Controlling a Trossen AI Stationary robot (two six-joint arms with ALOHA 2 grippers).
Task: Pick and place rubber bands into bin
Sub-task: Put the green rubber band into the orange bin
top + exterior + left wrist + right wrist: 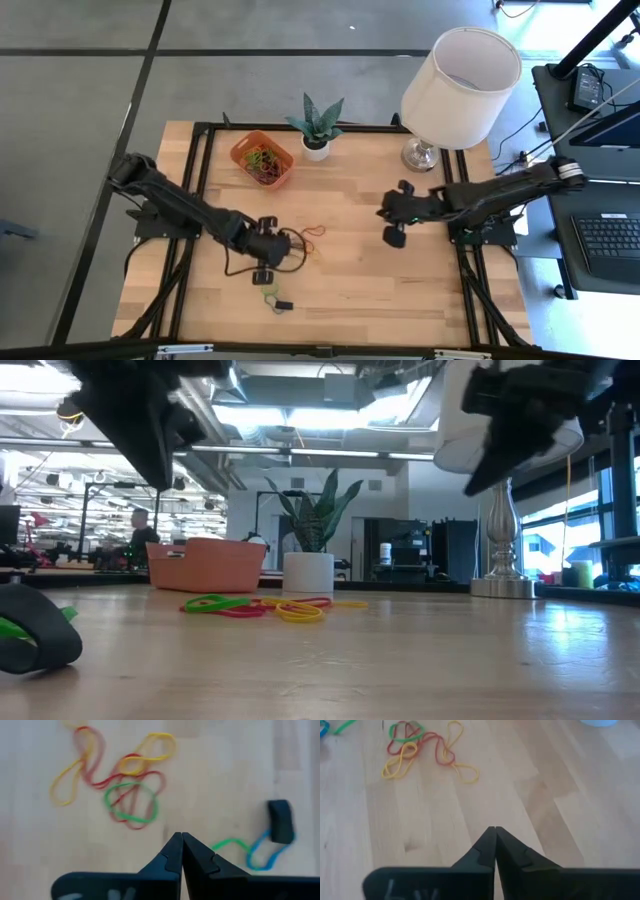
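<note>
Both dark grippers' jaws are pressed together, holding nothing: left gripper [181, 836] near loose coloured rubber bands [120, 780] mid-tabletop, right gripper [493, 829] farther off. Small orange plastic bin [262, 158] sits near the far edge, holding more bands.

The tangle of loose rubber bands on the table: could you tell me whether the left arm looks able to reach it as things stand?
Probably yes. The left end effector, shut and holding nothing, hangs just short of the rubber bands, with only bare table between them. It would have to open first.
</note>
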